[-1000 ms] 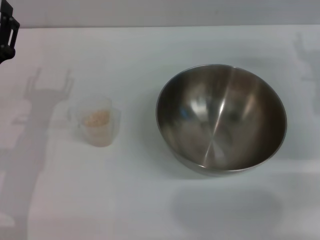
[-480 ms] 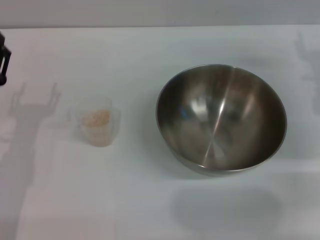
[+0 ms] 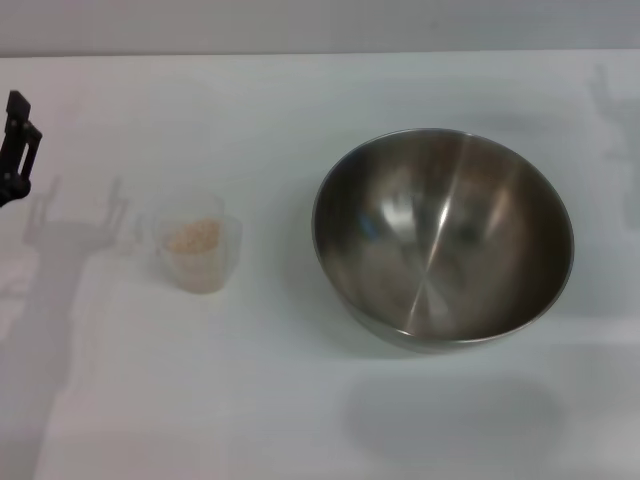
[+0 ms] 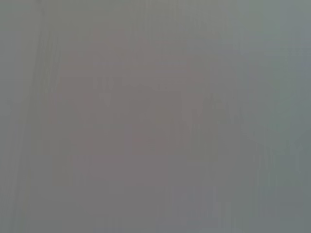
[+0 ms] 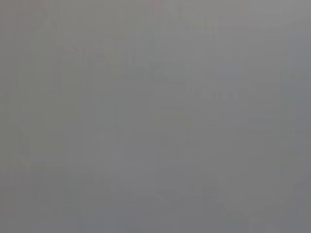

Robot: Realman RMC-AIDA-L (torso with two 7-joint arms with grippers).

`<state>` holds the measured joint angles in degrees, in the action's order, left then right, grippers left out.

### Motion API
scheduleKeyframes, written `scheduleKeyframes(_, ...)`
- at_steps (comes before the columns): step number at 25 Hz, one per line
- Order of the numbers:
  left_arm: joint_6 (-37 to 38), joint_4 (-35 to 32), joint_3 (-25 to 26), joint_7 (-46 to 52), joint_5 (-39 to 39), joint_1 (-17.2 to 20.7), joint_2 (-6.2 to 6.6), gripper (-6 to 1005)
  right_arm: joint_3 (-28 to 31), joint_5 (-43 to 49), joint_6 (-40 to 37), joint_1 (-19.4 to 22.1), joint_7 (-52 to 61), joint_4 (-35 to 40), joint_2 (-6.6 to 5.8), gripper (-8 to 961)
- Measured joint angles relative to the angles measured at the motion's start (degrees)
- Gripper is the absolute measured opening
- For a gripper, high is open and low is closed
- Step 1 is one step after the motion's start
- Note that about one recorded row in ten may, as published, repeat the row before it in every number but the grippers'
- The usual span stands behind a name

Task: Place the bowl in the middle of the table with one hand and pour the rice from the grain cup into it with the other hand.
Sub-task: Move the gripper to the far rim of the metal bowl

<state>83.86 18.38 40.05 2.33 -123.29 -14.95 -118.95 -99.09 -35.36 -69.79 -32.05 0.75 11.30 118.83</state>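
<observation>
Left hand (image 3: 17, 145) at the far left edge of the head view, only a black sliver showing above the bench (image 3: 300, 90); open or closed, cannot tell; nothing seen in its hold. Well apart from the grain cup (image 3: 197, 250), upright on the bench left of centre, with rice (image 3: 191, 236) heaped low inside. Further right, bowl (image 3: 443, 238) upright on the bench, right of the middle, shiny inside bare. Cup and bowl apart, not touching. Right hand out of sight. Both wrist views a flat grey blank.

Steel bowl (image 3: 443, 240) upright, empty, right of clear grain cup (image 3: 196, 250) w/ rice (image 3: 191, 236).
</observation>
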Motion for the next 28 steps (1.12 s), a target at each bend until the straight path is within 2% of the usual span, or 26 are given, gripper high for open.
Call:
scheduleKeyframes(3, 0.0, 0.0, 0.5, 0.0, 0.0, -1.2, 0.05, 750, 1.3, 0.0, 0.6, 0.5, -0.9, 2.6, -0.32, 740)
scheduleKeyframes(5, 0.1, -0.1, 0.9, -0.2, 0.0, -2.4, 0.09, 749, 1.3, 0.3, 7.3, 1.4, -2.0, 7.6, -0.97, 740)
scheduleKeyframes(6, 0.1, -0.1, 0.9, -0.2, 0.0, -2.4, 0.09, 749, 1.3, 0.3, 7.3, 1.4, -2.0, 7.6, -0.97, 740)
scheduleKeyframes(7, 0.0, -0.3, 1.3, -0.2, 0.1, -3.0, 0.09, 749, 1.4, 0.8, 15.1, 2.7, -2.9, 13.1, -1.29, 740)
scheduleKeyframes(8, 0.0, -0.3, 1.3, -0.2, 0.1, -3.0, 0.09, 749, 1.4, 0.8, 15.1, 2.7, -2.9, 13.1, -1.29, 740)
scheduleKeyframes(10, -0.1, -0.4, 1.3, -0.2, 0.1, -3.6, 0.08, 749, 1.9, 3.1, 24.3, 5.6, -3.5, 21.3, -1.48, 740)
scheduleKeyframes(11, -0.1, -0.5, 1.3, -0.2, 0.0, -3.7, 0.07, 748, 3.3, 7.0, 31.8, 8.7, -3.5, 29.6, -1.22, 740)
scheduleKeyframes(12, -0.3, -0.6, 1.4, -0.2, 0.1, -3.9, 0.09, 748, 4.4, 9.8, 36.5, 10.8, -3.5, 34.7, -0.70, 740)
scheduleKeyframes(13, -0.3, -0.6, 1.4, -0.2, 0.1, -3.9, 0.09, 748, 4.4, 9.8, 36.5, 10.8, -3.5, 34.7, -0.70, 740)
scheduleKeyframes(15, -0.4, -0.7, 1.7, -0.2, 0.1, -4.0, 0.15, 748, 6.2, 15.2, 50.6, 16.0, -3.2, 48.6, 0.41, 740)
scheduleKeyframes(16, -0.4, -0.7, 1.7, -0.2, 0.1, -4.0, 0.15, 748, 6.2, 15.2, 50.6, 16.0, -3.2, 48.6, 0.41, 740)
scheduleKeyframes(17, -0.4, -0.9, 2.3, -0.2, 0.1, -4.0, 0.19, 748, 6.1, 15.8, 60.8, 18.3, -3.1, 56.7, 0.54, 740)
scheduleKeyframes(20, -0.4, -1.1, 2.7, -0.2, 0.1, -4.0, 0.20, 747, 6.6, 15.3, 76.8, 19.1, -2.9, 65.5, 0.56, 741)
scheduleKeyframes(21, -0.4, -1.1, 2.7, -0.2, 0.1, -4.0, 0.20, 747, 6.6, 15.3, 76.8, 19.1, -2.9, 65.5, 0.56, 741)
scheduleKeyframes(22, -0.4, -1.2, 3.1, -0.2, 0.1, -4.0, 0.20, 747, 7.6, 14.7, 90.2, 19.0, -2.9, 72.3, 0.47, 741)
scheduleKeyframes(23, -0.4, -1.2, 3.1, -0.2, 0.1, -4.0, 0.20, 747, 7.6, 14.7, 90.2, 19.0, -2.9, 72.3, 0.47, 741)
scheduleKeyframes(24, -0.5, -1.2, 3.6, -0.2, 0.0, -4.0, 0.21, 746, 8.5, 14.2, 100.7, 18.6, -3.4, 77.3, 0.36, 741)
scheduleKeyframes(25, -0.7, -1.2, 4.2, 0.0, 0.1, -4.1, 0.21, 746, 8.5, 14.2, 100.7, 18.6, -3.4, 77.3, 0.36, 741)
scheduleKeyframes(26, -1.1, -1.2, 5.2, 0.2, 0.1, -4.1, 0.19, 746, 9.2, 14.0, 106.3, 18.1, -3.8, 80.4, 0.28, 741)
scheduleKeyframes(27, -1.9, -1.0, 6.2, 0.4, 0.1, -4.3, 0.17, 746, 11.2, 13.7, 116.9, 16.7, -4.5, 85.0, 0.20, 741)
scheduleKeyframes(28, -1.9, -1.0, 6.2, 0.4, 0.1, -4.3, 0.17, 746, 11.2, 13.7, 116.9, 16.7, -4.5, 85.0, 0.20, 741)
